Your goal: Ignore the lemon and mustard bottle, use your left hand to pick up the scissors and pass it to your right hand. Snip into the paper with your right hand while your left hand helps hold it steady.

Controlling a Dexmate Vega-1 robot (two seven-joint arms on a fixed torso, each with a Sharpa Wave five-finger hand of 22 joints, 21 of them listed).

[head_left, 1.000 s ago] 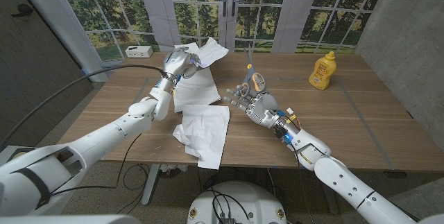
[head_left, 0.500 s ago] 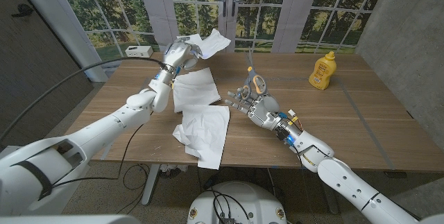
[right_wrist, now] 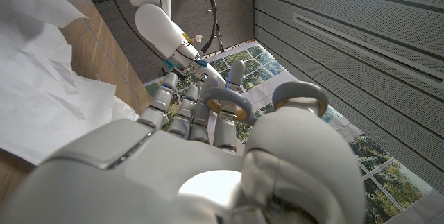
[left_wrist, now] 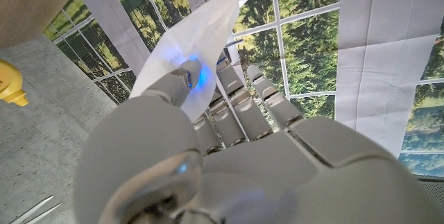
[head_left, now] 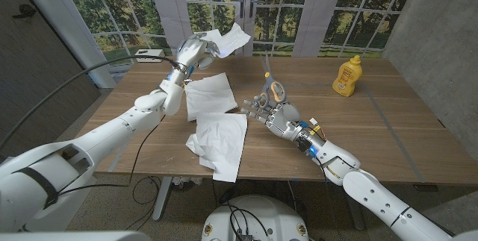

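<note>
head view. the left hand (head_left: 191,51) pinches a sheet of paper (head_left: 226,42) and holds it lifted clear of the table (head_left: 403,133), over the far left part. the right hand (head_left: 275,111) grips the scissors (head_left: 270,80) by their handles near the table's middle, blades pointing up and away. the lifted paper lies up and toward the left of the scissor tips, apart from them; the scissors' long axis runs roughly toward the far edge, so the blades likely need to swing left to meet the sheet's edge. two more sheets (head_left: 216,125) lie flat between the arms. the mustard bottle (head_left: 346,74) stands well to the right, out of the way; no lemon can be made out.

left wrist view. the left hand (left_wrist: 229,148) has the paper (left_wrist: 201,44) caught between thumb and fingers; the mustard bottle (left_wrist: 12,85) shows at the edge.

right wrist view. the right hand (right_wrist: 208,161) curls through the scissors (right_wrist: 267,99) handles; the loose sheets (right_wrist: 48,92) lie alongside.
</note>
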